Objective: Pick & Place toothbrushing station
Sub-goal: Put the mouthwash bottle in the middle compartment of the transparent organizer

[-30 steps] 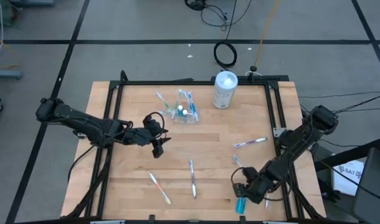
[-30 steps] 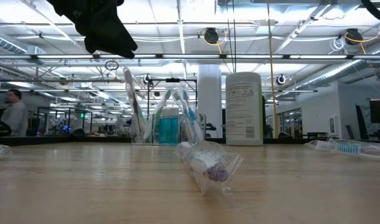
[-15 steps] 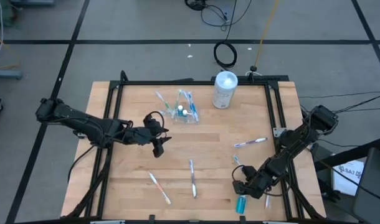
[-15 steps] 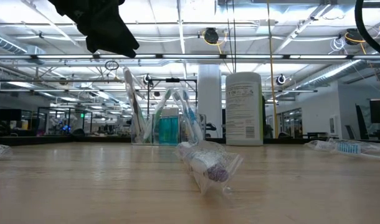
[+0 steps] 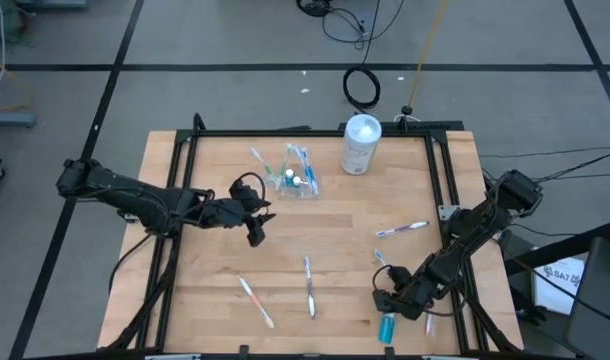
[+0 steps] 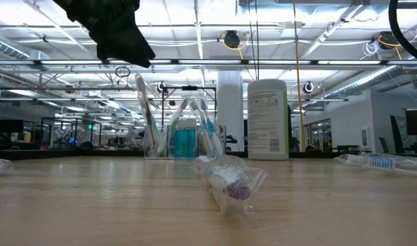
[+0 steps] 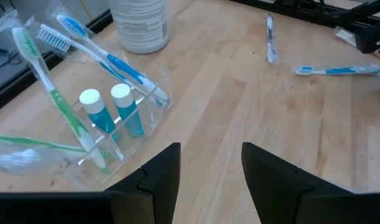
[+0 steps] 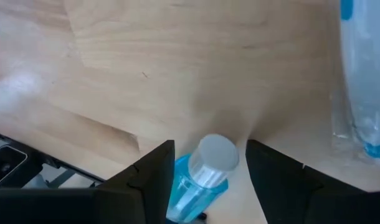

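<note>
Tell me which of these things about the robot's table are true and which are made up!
1. The clear tumbler holds two blue toothpaste tubes. True.
2. The white container lies tipped over. False: it stands upright near the table's far edge.
3. The right gripper has a toothpaste tube between its jaws. True; the jaws are not yet tight on it.
4. The left gripper holds a toothbrush. False: its jaws are open and empty, beside the tumbler.
5. All toothbrushes are in the tumbler. False: several lie loose on the table.

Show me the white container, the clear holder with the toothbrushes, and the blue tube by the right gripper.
white container (image 5: 361, 143): high view, on its side wall.
clear holder (image 7: 157, 93): left wrist view, on its front wall.
blue tube (image 8: 193, 186): right wrist view, on its blue body.
</note>
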Motion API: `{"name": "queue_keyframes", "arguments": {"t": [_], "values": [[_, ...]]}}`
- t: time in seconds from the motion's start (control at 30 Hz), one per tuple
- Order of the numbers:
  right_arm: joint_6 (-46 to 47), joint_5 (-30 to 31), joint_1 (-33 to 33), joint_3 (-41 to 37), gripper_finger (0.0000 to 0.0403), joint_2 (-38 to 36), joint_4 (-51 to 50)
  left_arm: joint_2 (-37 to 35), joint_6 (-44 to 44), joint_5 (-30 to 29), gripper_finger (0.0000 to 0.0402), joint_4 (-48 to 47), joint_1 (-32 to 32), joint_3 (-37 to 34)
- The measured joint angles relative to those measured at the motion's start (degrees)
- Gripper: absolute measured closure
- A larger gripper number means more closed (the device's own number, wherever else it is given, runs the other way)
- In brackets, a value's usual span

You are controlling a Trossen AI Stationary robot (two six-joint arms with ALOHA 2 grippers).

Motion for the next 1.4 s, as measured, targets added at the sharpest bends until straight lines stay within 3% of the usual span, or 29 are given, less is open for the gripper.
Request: {"name": "queue_keyframes", "arguments": {"t": [0.27,0.6,1.03,1.23,1.4], "values": [[-0.2,-0.9,0.6,0.2,0.0231,4.3,8.4,0.0,-0.1,0.0,0.0224,0.0,0.2,0.0],[-3.0,-0.4,0.7,0.2,0.0284,6.0,8.3,0.0,-0.1,0.0,0.0224,0.0,0.2,0.0],[-13.0,11.2,0.7,0.1,0.0289,6.1,9.6,0.0,-0.1,0.0,0.0224,0.0,0.2,0.0],[-21.1,20.2,-1.1,0.0,0.0297,6.2,9.6,0.0,-0.1,0.0,0.0224,0.0,0.2,0.0],[-30.3,24.1,-4.6,0.0,0.0296,6.2,9.3,0.0,-0.1,0.0,0.0224,0.0,0.2,0.0]]}}
